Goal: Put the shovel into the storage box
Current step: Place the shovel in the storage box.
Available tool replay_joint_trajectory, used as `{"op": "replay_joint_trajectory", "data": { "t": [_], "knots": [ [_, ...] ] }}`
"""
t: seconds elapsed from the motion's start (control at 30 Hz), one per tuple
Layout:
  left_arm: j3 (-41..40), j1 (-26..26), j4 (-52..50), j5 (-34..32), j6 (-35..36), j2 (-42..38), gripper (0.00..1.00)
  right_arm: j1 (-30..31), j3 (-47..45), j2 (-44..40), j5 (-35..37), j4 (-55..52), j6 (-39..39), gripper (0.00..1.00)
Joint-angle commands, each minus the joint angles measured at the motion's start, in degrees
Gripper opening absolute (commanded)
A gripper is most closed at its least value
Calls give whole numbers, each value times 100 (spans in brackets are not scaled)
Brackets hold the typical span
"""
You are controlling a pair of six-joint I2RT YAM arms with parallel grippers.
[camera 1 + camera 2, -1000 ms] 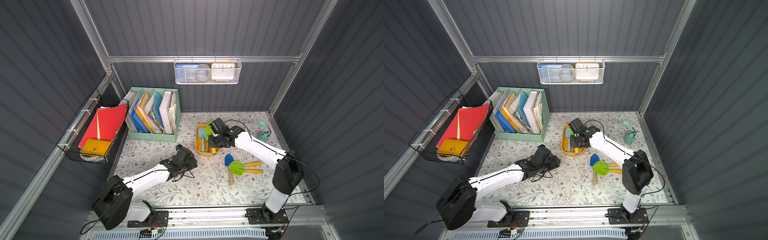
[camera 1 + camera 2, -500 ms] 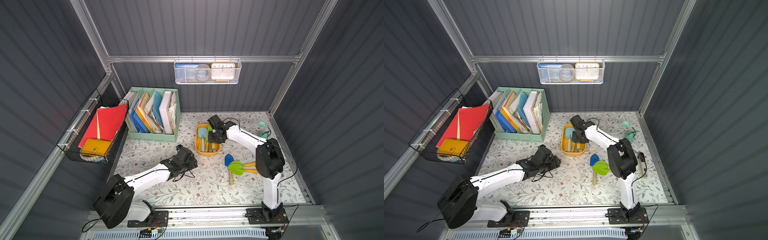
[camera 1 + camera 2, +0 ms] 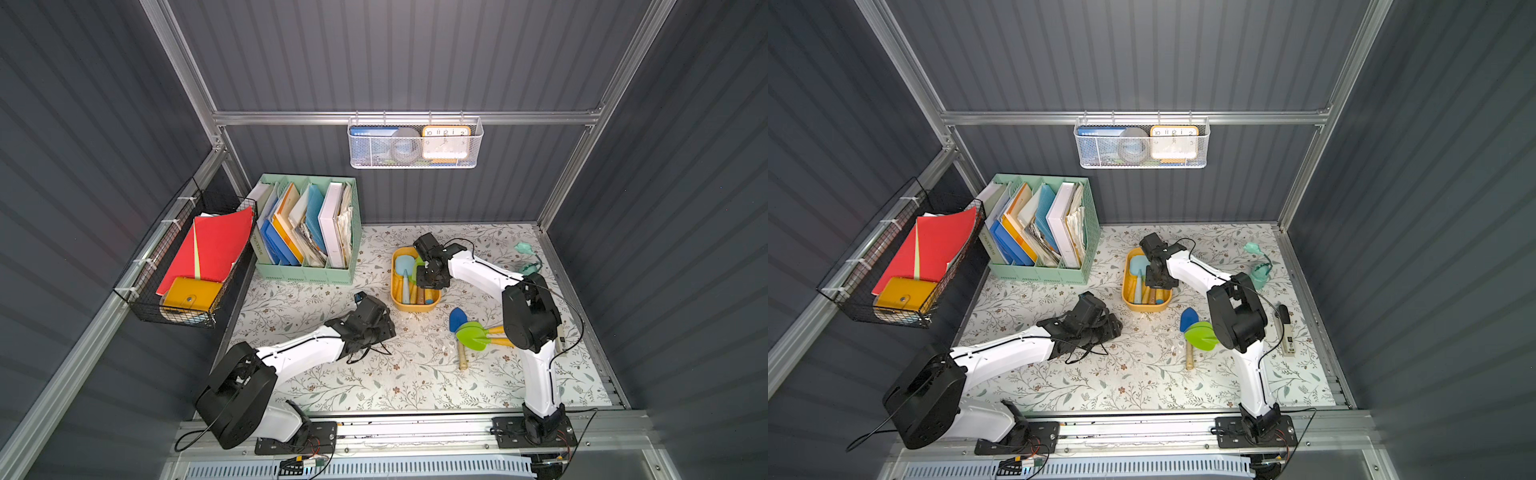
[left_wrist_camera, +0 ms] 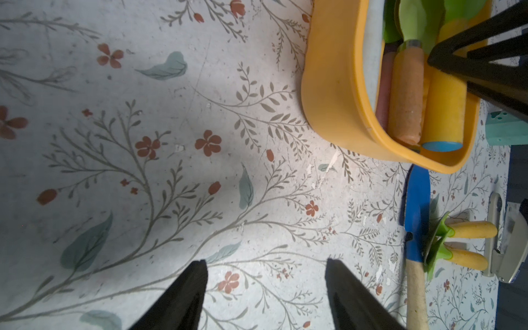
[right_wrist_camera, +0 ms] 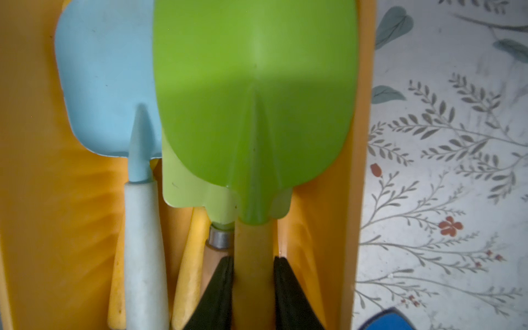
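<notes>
Our right pincer (image 5: 253,271) is clamped on the handle of the green shovel (image 5: 254,100). The shovel lies lengthwise inside the storage box (image 5: 355,200), blade toward the back edge of the desk (image 3: 415,382). Our left pincer (image 4: 265,271) stands apart, empty.

Overhead stereo; wrists near storage box (image 5: 43,214)

Shovels (image 5: 251,100) crowd the storage box (image 3: 414,308) (open mat (image 3: 299,299) alongside).
</notes>
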Motion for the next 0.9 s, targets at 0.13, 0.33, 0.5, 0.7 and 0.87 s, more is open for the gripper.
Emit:
{"op": "replay_joint_trajectory", "data": {
  "t": [0.13,0.33,0.5,0.7,0.87],
  "knots": [
    [109,-22,-10,40,-32,57,71,-30,69,8,109,-142,30,34],
    [100,-22,0,5,-32,67,71,-26,-30,-266,90,-135,22,41],
    [126,-15,-40,-38,-17,-41,71,-17,-245,-640,-6,-80,27,41],
    [210,-22,-71,-70,96,-126,71,34,-757,-1170,-246,91,28,42],
    [280,-20,23,-10,348,-101,72,54,-1261,-1668,-423,206,24,49]
  ]
}}
